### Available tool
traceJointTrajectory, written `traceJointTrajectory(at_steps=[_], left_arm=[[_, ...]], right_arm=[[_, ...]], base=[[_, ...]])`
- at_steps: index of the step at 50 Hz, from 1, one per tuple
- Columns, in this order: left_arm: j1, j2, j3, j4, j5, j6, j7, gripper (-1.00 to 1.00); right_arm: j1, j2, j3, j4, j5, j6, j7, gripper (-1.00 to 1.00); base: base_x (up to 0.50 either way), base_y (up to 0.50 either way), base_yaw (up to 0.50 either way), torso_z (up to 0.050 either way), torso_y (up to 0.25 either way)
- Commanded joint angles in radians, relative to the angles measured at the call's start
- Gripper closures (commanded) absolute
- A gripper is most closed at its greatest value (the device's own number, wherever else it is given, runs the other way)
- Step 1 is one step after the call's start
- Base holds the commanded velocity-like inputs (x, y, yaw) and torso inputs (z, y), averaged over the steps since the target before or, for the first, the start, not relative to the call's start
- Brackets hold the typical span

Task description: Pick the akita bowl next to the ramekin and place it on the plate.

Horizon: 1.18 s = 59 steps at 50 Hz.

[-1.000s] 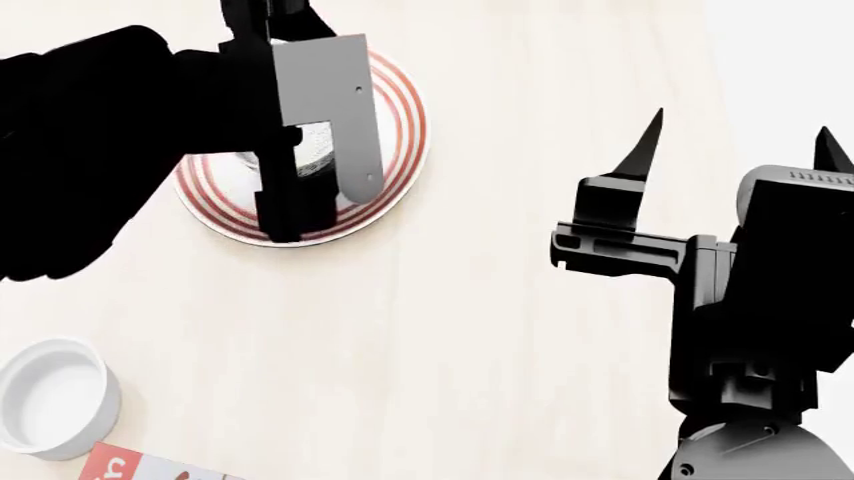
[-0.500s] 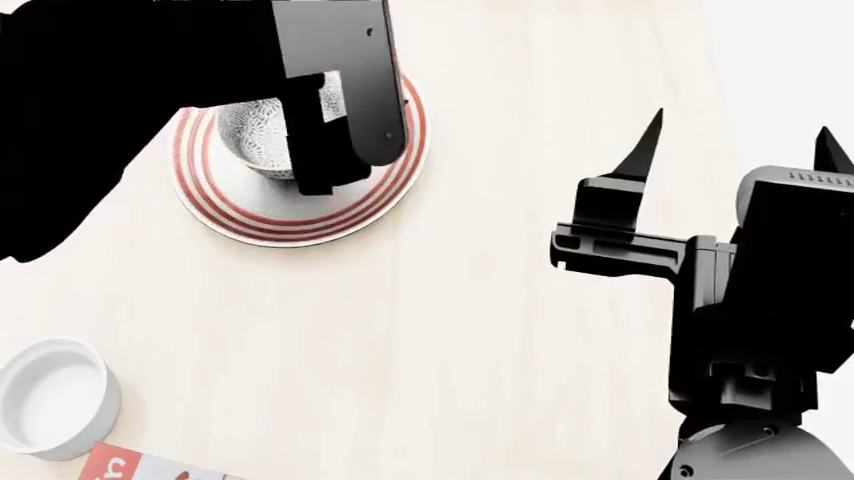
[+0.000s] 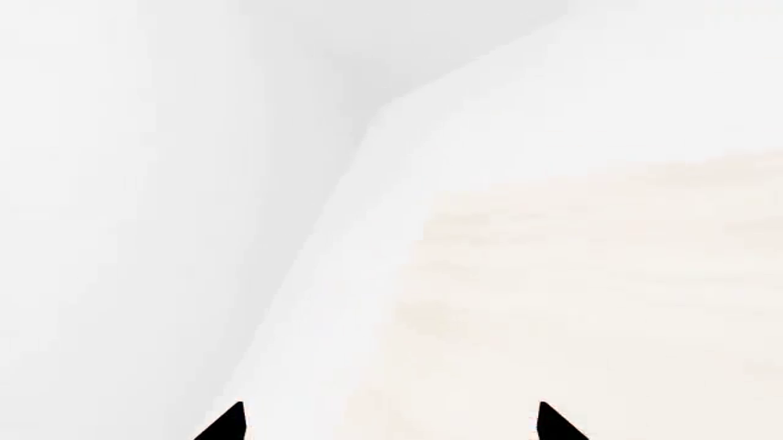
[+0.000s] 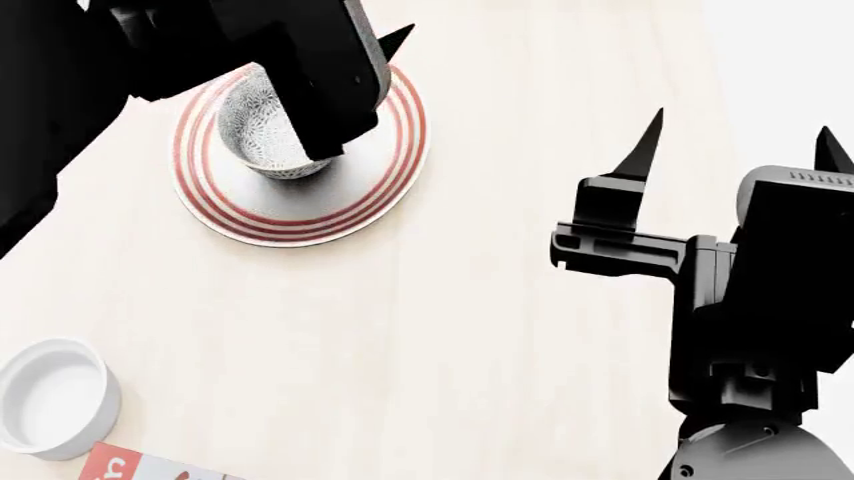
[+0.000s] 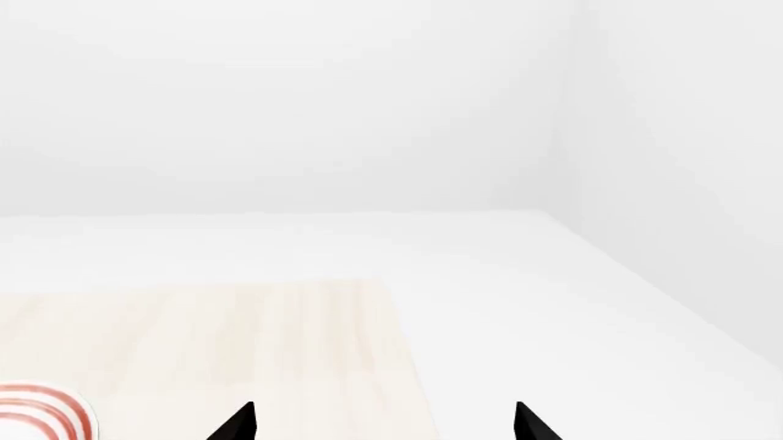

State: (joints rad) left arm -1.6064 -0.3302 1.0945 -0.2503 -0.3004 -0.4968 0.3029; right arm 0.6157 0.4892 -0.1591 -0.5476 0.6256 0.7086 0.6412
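Left wrist view: only the two dark fingertips of the left gripper (image 3: 385, 423) show, set well apart with nothing between them. Beyond them lies pale wood table (image 3: 588, 302) and white background. No bowl or plate is in this view.

Head view: the akita bowl (image 4: 260, 135), grey-speckled, stands upright on the plate (image 4: 300, 215), left of the plate's centre and toward its far side. The left arm hangs over the bowl and covers its right part; one fingertip juts out past the plate's far rim. Contact with the bowl cannot be told from here, but the wrist view shows the pincer spread and empty. The right gripper (image 4: 734, 145) sits at the right, well apart from the plate, fingers spread and holding nothing. The ramekin (image 4: 54, 398) is at the near left edge, well apart from the plate.

Right wrist view: the right gripper's two fingertips are spread; a sliver of the red-ringed plate rim shows far off.

Judgement: placement looks done and the step in hand is the retreat. Lift the left arm clear straight up, avoiding any sideways sweep that could clip the bowl's rim.

Containers: plate holds the bowl only; ramekin appears empty; the bowl's inside is hidden.
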Motion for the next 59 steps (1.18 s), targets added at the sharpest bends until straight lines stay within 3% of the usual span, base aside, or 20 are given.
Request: traceJointTrajectory(at_steps=[1, 16, 59], left_arm=[[0.049, -0.054, -0.066, 0.14, -0.039, -0.059, -0.099, -1.0], [0.118, -0.124, -0.148, 0.346, -0.084, -0.135, -0.234, -1.0], [0.151, -0.229, -0.279, 0.744, -0.193, -0.325, -0.404, -1.0]], right_arm=[[0.001, 0.001, -0.002, 0.0, 0.001, -0.002, 0.001, -1.0], [-0.004, 0.003, -0.006, 0.005, -0.004, -0.012, -0.001, -1.0], [0.001, 0.009, -0.008, 0.0, 0.004, -0.01, 0.007, -1.0]], base=[[0.0, 0.0, 0.0, 0.0, 0.0], [0.0, 0.0, 0.0, 0.0, 0.0], [0.0, 0.0, 0.0, 0.0, 0.0]])
